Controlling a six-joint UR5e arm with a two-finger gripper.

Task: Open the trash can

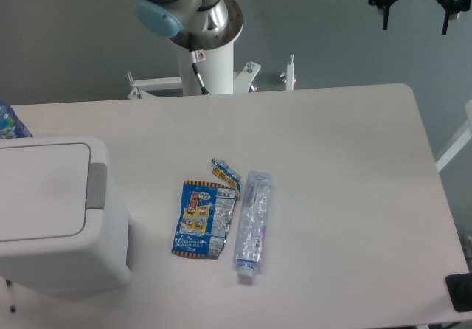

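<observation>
1. The bin [55,215] sits at the lower left of the frame on the table [346,196], lid down flat. Its grey latch [96,186] runs along the lid's right edge, facing the middle of the table, probably so the arm can get at it from above.
2. The gripper [415,8] hangs at the upper right corner, well apart from the bin. Its fingers are spread with nothing between them, which suits a push more than a grasp.
3. A flattened wrapper [204,218] and a crushed bottle [253,224] lie side by side at centre, just beside each other, likely waiting as rubbish once the lid is up.
4. The arm's base [199,41] stands at upper centre behind the table.
5. The lid is not yet opened; the latch looks untouched.
</observation>
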